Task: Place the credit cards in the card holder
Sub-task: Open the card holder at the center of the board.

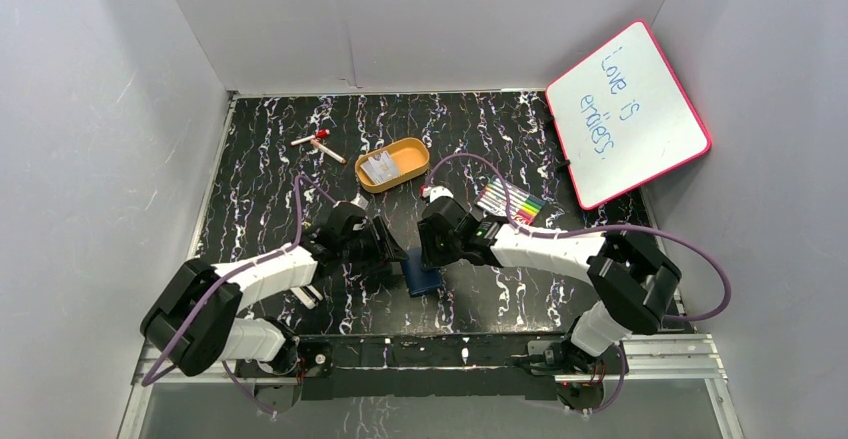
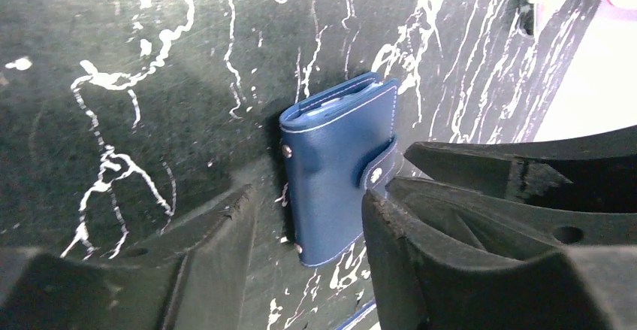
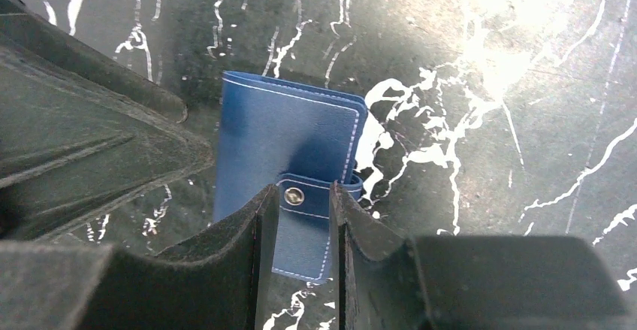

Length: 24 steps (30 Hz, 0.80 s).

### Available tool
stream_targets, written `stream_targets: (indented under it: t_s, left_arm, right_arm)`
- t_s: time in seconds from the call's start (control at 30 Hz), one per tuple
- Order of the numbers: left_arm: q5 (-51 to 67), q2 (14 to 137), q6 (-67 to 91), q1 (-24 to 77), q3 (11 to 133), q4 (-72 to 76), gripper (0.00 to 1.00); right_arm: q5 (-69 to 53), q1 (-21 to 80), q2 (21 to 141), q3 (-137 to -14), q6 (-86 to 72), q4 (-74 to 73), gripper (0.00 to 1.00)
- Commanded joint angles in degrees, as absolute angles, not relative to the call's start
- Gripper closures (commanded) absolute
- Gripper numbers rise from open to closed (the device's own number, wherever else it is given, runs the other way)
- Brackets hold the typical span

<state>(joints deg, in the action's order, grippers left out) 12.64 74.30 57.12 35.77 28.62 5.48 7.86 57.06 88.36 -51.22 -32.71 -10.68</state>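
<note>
While the card holder (image 1: 421, 279) lies folded shut on the table (image 1: 260, 199), its snap tab (image 3: 306, 204) fastened, no slot is open to take a card.

Card holder, position, top view: between the two arms' fingertips, at 4 o'clock from the left gripper (image 1: 392, 255) and 7 o'clock from the right gripper (image 1: 432, 257).

Card holder, lie, right wrist view: long axis 12 to 6. Spine at 9 o'clock, opening edge and tab wrap at 3 o'clock.

Left gripper: jaws apart, straddling the holder across its short width, with a dark gap showing on the 9 o'clock side. Nothing clasped.

Right gripper: jaws narrowly parted either side of the snap. Whether they pinch the tab cannot be told.

Credit cards (image 1: 380, 167): in the orange tray (image 1: 422, 157), toward 12 o'clock from the holder, well apart.

Judgement: the next move turns on the tab. The right gripper is nearer it, and the left is placed to steady the holder.
</note>
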Motion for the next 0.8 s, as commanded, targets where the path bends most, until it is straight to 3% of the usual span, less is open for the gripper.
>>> stream_targets:
  t_s: [0.0,0.1,0.3,0.57,0.77]
  left_arm:
    - [16.26,76.39,58.82,36.25,30.13,11.10,0.54]
    - [17.84,78.26,59.91,36.47,29.62,14.41,0.69]
    - [17.92,80.86,60.91,36.98,28.24,17.35,0.83]
    - [15.56,82.52,61.32,37.00,25.81,17.11,0.92]
    - [15.12,81.97,62.23,36.97,24.44,17.85,0.92]
  right_arm:
    - [11.08,57.82,89.30,-54.36,-31.64,-12.79,0.61]
    - [11.14,58.16,89.80,-54.72,-31.81,-12.95,0.61]
    - [12.60,59.28,90.09,-55.38,-31.99,-13.94,0.60]
    - [16.46,61.55,91.45,-56.96,-31.97,-17.19,0.56]
    - [20.10,63.87,94.43,-59.09,-32.17,-20.11,0.52]
